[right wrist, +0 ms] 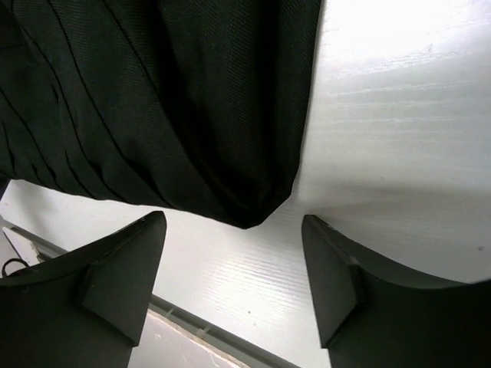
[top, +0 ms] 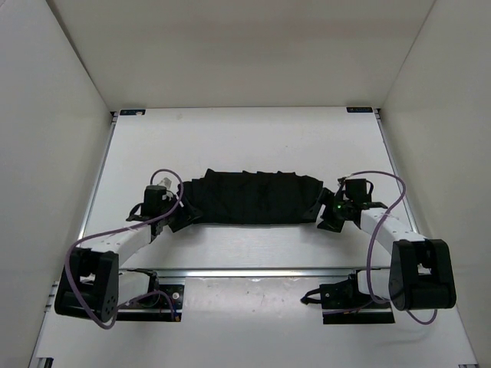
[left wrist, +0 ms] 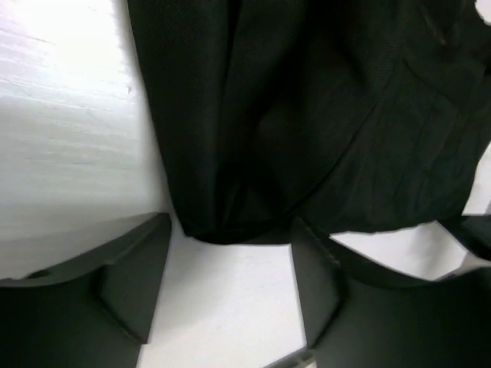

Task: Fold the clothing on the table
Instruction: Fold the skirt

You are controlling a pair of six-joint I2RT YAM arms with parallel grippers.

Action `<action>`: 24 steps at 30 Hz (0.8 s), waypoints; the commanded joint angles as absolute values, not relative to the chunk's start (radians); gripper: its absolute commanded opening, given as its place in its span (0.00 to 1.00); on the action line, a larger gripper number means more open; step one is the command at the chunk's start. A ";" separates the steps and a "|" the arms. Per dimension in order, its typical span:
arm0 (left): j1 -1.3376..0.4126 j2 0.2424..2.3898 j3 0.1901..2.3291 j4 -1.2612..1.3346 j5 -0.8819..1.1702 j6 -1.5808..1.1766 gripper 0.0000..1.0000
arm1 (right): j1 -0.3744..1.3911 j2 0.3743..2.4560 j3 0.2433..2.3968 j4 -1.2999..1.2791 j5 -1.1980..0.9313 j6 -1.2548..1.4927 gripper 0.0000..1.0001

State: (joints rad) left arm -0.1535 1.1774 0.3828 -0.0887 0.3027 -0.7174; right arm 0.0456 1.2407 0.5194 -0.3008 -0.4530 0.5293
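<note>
The left hand (top: 184,217) and the right hand (top: 328,217) are both spread and hold nothing. Each sits low at a near corner of the clothing (top: 253,198), with the cloth's tip lying right at its fingertips but not pinched. Beyond them the clothing lies mid-table (top: 245,138) as a long, narrow black band running left to right, so one lengthwise fold looks done. I judge that bringing the two ends together into a compact packet is left to do.
</note>
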 commanded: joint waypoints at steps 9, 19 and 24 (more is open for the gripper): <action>-0.186 1.232 0.357 0.058 0.247 -0.781 0.00 | 0.080 1.316 0.477 -0.155 -0.430 0.549 0.24; -0.415 1.492 0.564 0.144 0.262 -0.787 0.00 | -0.113 1.241 0.681 -0.340 -0.456 0.428 0.00; -0.509 1.646 0.614 0.288 0.296 -0.883 0.00 | -0.123 1.255 0.918 -0.540 -0.422 0.295 0.00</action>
State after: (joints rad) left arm -0.4786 1.6012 0.5999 0.1947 0.2737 -0.8268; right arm -0.1390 1.2755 0.7826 -0.4210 -0.4339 0.4061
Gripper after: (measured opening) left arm 0.018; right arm 0.008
